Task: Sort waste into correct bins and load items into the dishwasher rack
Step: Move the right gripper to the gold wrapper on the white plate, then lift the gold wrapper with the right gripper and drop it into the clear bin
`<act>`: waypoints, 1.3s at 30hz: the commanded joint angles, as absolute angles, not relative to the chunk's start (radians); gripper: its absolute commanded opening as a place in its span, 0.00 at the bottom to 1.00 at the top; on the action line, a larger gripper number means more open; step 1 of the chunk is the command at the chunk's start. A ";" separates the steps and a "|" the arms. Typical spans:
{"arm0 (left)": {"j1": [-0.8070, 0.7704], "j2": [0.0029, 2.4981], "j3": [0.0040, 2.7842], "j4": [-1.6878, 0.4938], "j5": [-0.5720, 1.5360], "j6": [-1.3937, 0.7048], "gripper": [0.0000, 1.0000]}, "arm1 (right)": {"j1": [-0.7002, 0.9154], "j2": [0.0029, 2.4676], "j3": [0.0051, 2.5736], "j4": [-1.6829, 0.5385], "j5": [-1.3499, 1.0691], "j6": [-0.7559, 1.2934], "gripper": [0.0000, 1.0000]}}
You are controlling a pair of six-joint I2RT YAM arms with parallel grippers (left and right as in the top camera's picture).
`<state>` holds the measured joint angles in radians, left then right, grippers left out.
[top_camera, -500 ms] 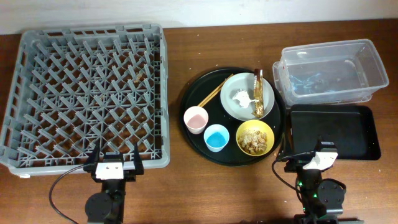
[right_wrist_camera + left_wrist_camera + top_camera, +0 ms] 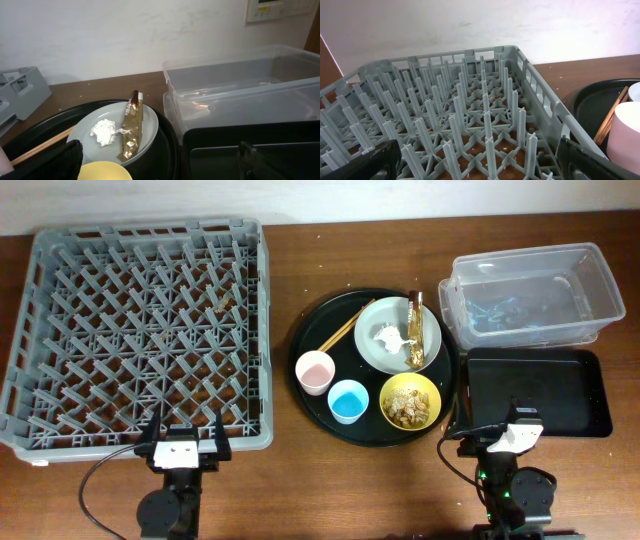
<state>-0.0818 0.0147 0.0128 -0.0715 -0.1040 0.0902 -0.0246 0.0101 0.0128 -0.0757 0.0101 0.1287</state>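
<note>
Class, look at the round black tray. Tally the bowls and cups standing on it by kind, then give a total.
Bowls: 2, the grey bowl and the yellow bowl
Cups: 2, the pink cup and the blue cup
Total: 4

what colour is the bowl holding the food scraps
Yellow. The yellow bowl with the food scraps shows best in the overhead view, on the round black tray.
</note>
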 commanded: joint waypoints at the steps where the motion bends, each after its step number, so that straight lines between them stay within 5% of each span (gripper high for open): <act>1: -0.075 0.011 0.009 -0.071 -0.094 0.103 0.99 | -0.033 0.004 0.006 -0.078 0.022 0.131 0.99; 9: -0.075 0.012 0.022 0.161 0.083 0.102 0.99 | -0.033 0.006 0.102 -0.040 -0.263 0.305 0.98; 13: -0.075 0.179 0.323 -0.113 0.091 0.038 0.99 | -0.033 0.187 0.340 -0.141 -0.262 0.331 0.98; 20: -0.075 1.071 1.224 -0.700 0.376 0.038 0.99 | -0.033 1.147 1.293 -0.880 -0.331 0.274 0.99; 25: -0.076 1.266 1.361 -0.784 0.408 0.038 0.99 | -0.007 1.567 1.459 -0.810 -0.448 0.238 0.98; 29: -0.075 1.279 1.361 -0.787 0.404 0.039 0.99 | 0.122 1.876 1.459 -0.680 -0.062 0.199 0.72; 33: -0.075 1.279 1.361 -0.788 0.404 0.039 0.99 | 0.135 2.093 1.459 -0.529 0.096 0.335 0.57; 34: -0.075 1.279 1.361 -0.787 0.404 0.038 0.99 | 0.136 2.100 1.459 -0.519 0.089 0.335 0.49; 36: -0.075 1.279 1.361 -0.787 0.404 0.039 0.99 | 0.135 2.099 1.459 -0.531 0.090 0.334 0.11; 37: -0.076 1.279 1.361 -0.788 0.404 0.039 0.99 | 0.135 2.082 1.459 -0.563 0.075 0.334 0.04; 39: -0.075 1.279 1.361 -0.787 0.404 0.038 0.99 | 0.135 1.976 1.459 -0.607 0.072 0.331 0.04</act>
